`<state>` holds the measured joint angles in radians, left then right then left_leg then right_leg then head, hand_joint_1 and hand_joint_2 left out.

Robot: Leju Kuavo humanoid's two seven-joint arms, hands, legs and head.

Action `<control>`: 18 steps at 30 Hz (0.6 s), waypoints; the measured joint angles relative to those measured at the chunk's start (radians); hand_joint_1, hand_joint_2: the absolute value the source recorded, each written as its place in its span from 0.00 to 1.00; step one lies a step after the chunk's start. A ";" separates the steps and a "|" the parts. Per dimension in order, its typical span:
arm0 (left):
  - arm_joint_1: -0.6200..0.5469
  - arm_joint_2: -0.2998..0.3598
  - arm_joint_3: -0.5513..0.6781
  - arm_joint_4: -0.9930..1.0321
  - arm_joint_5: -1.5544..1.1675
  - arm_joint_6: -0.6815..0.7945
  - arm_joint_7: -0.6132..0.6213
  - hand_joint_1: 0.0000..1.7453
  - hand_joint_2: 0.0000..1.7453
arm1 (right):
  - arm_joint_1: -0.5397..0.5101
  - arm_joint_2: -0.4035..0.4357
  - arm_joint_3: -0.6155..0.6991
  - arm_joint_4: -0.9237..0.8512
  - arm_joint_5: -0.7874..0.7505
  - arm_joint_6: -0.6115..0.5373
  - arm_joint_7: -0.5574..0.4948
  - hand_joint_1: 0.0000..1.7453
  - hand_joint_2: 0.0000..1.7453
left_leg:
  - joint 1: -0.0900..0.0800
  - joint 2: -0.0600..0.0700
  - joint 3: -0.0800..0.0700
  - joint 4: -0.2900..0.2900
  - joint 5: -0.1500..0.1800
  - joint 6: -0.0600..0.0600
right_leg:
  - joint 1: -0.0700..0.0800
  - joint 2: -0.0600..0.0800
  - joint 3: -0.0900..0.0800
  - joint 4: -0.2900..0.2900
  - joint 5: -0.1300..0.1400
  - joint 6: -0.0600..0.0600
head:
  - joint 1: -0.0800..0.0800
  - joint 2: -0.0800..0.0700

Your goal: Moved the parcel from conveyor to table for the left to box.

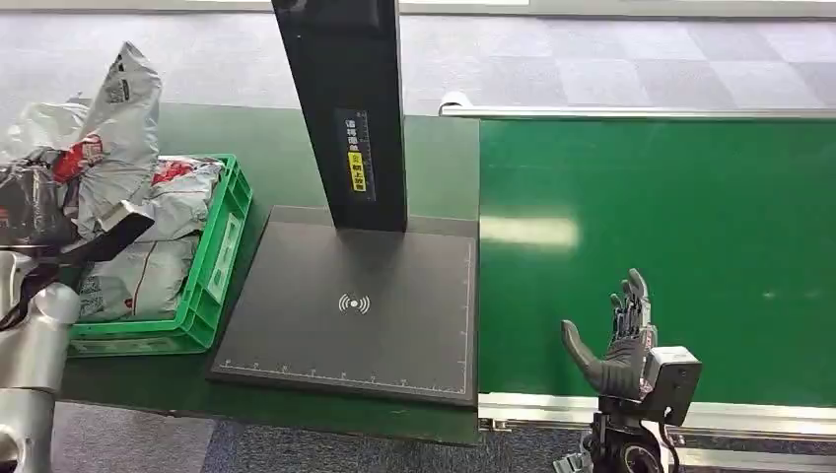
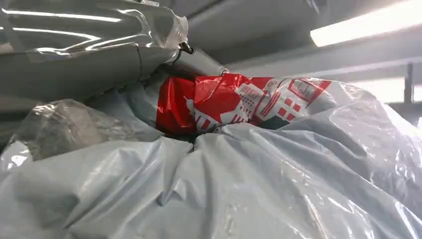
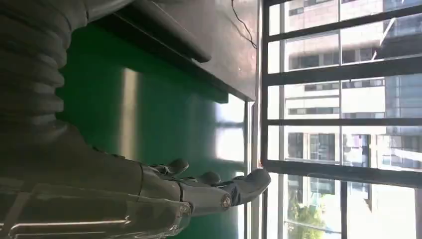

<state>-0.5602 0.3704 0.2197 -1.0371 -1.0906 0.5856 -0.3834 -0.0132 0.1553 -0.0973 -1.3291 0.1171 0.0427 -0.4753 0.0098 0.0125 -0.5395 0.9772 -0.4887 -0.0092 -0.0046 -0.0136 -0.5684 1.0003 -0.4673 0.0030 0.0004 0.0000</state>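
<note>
My right hand [image 1: 619, 340] hovers empty, fingers spread, over the bare conveyor [image 1: 690, 246]. My left hand's state I cannot tell; a grey parcel [image 1: 113, 128] rises above the crate [image 1: 222, 236]. I judge I'm picking the next parcel.

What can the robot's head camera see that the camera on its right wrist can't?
Head view alone: the green crate stuffed with grey parcels, the black scanner plate and its dark post.

Right wrist view alone: big windows with buildings outside.

Both: the green conveyor belt and the right hand, held open above it with nothing in it.
</note>
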 measured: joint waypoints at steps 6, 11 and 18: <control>-0.006 -0.014 -0.045 0.075 -0.029 0.003 0.020 1.00 1.00 | 0.000 -0.002 0.005 0.000 0.000 -0.002 0.000 0.00 1.00 | 0.000 0.000 -0.001 0.000 0.000 0.000 | 0.000 0.000 -0.001 0.000 0.000 0.000 | 0.000 0.000; 0.024 -0.028 -0.096 0.109 -0.271 0.075 0.201 1.00 1.00 | 0.004 -0.007 0.017 0.000 -0.003 -0.002 -0.002 0.00 1.00 | 0.000 0.000 -0.001 0.000 0.000 0.000 | 0.000 0.001 -0.001 0.000 0.000 0.000 | 0.000 0.000; 0.036 0.047 -0.228 0.159 -0.475 0.074 0.559 0.00 1.00 | 0.018 -0.019 0.028 0.000 -0.014 0.002 -0.012 0.00 1.00 | 0.000 0.000 -0.002 0.000 0.000 0.000 | 0.001 0.001 -0.002 0.000 0.000 0.000 | 0.000 0.000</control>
<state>-0.5239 0.4176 -0.0086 -0.8778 -1.5656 0.6600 0.1757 0.0047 0.1362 -0.0690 -1.3291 0.1034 0.0446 -0.4875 0.0102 0.0124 -0.5414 0.9770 -0.4888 -0.0092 -0.0039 -0.0128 -0.5705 1.0003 -0.4675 0.0028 0.0000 0.0000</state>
